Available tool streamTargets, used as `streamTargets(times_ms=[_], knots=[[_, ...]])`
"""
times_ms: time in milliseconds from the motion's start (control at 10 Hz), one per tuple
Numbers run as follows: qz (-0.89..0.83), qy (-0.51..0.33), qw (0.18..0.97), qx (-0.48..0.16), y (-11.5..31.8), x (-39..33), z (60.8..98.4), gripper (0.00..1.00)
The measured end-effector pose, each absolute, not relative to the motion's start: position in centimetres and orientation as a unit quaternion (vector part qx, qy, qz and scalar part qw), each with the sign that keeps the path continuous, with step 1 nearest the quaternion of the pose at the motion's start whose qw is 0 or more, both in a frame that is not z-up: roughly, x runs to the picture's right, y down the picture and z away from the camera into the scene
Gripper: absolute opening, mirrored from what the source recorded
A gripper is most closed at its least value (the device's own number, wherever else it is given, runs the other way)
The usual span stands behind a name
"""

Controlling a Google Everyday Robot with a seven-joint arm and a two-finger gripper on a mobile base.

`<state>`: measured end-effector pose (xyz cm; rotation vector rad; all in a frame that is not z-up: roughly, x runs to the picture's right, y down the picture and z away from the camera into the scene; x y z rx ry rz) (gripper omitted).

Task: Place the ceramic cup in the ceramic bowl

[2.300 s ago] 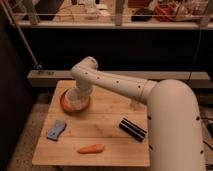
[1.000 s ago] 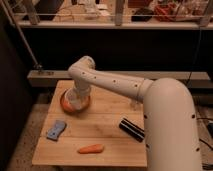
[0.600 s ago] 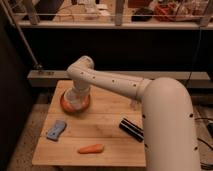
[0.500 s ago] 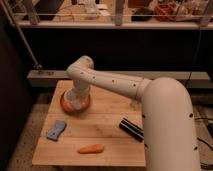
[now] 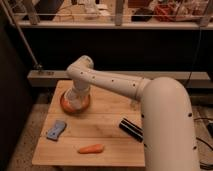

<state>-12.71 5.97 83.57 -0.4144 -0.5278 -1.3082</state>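
Furthest left of the gripper and nearer the front edge lies a small blue-grey object (image 5: 56,129), flat on the wooden table (image 5: 107,115), well apart from the work and, as I judge it, simply parked out of the way

The gripper (image 5: 75,98) itself hangs directly over the ceramic bowl (image 5: 75,104), low enough that its lower end sits inside the rim line. The bowl rests on the back-left part of the table, right beneath the wrist, which suits a straight downward set-down. A pale rounded shape at the gripper's lower end, within the bowl, may be the ceramic cup (image 5: 76,100), but it runs together with the arm's own white housing, so I cannot tell whether the cup is held or already resting in the bowl, though the fingers are partly apart

To the right of the gripper and well in front of it, an orange carrot (image 5: 90,148) lies on its side near the front edge, clear of the bowl. Further right, a black bar-shaped object (image 5: 131,129) lies slantwise beside the arm's bulky white link (image 5: 165,125), also well away. My reading is that these are distractors, spread out so none blocks the path down to the bowl

No brand, label or writing can be read anywhere on the table, the objects or the arm
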Motion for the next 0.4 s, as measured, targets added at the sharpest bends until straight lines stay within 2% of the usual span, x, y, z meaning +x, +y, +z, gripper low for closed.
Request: streamTargets(times_ms=[300, 400], knots=[[-0.598, -0.238, 0.742, -0.189, 5.81, -12.58, 83.57, 0.27], [-0.598, -0.238, 0.742, -0.190, 5.82, -12.53, 83.61, 0.30]])
